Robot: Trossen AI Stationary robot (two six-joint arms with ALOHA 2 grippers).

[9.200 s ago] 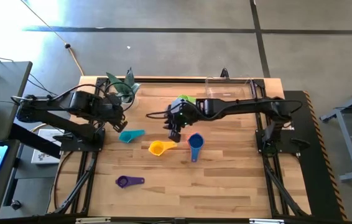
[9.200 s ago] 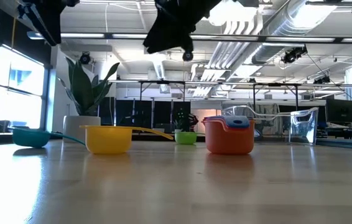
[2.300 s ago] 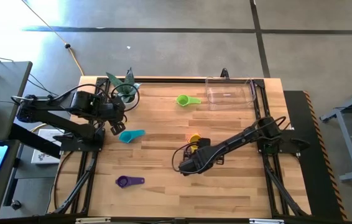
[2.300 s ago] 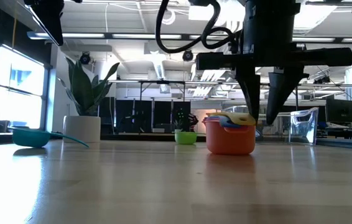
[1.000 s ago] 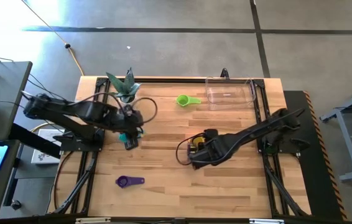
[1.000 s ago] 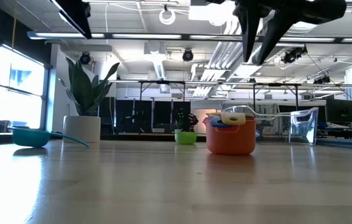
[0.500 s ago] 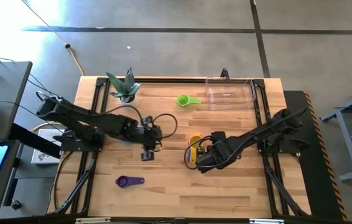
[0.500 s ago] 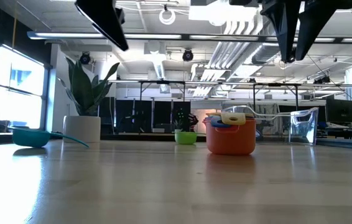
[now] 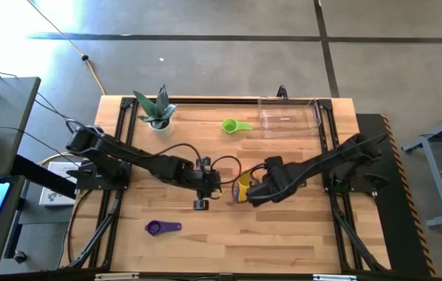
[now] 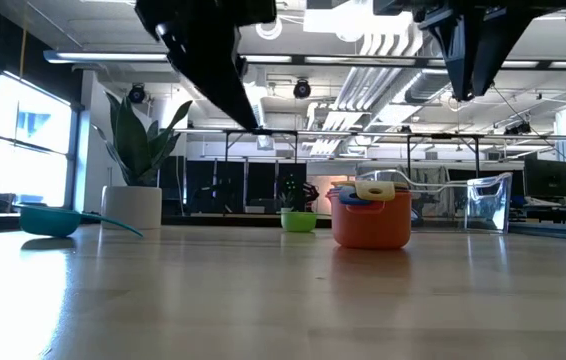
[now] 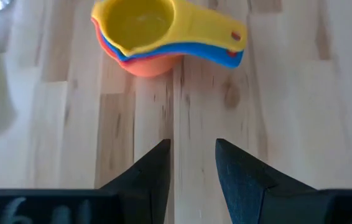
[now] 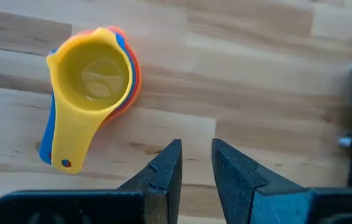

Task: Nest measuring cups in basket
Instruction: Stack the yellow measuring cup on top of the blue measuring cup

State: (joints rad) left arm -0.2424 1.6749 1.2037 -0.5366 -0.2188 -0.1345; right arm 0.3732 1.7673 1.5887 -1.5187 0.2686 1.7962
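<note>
While hovering mid-table with fingers slightly parted and empty, left gripper [image 9: 202, 195] and right gripper [image 9: 258, 185] flank nested yellow cup [image 9: 243, 185], blue cup [image 11: 216, 55] and orange cup [image 10: 370, 226]; handles pointing toward table's near edge.

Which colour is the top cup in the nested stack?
Yellow: the top cup shows best in the right wrist view.

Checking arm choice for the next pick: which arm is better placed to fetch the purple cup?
Left, probably: the left tool hangs open nearer the purple cup, while the right tool is on the far side of the stack.
</note>
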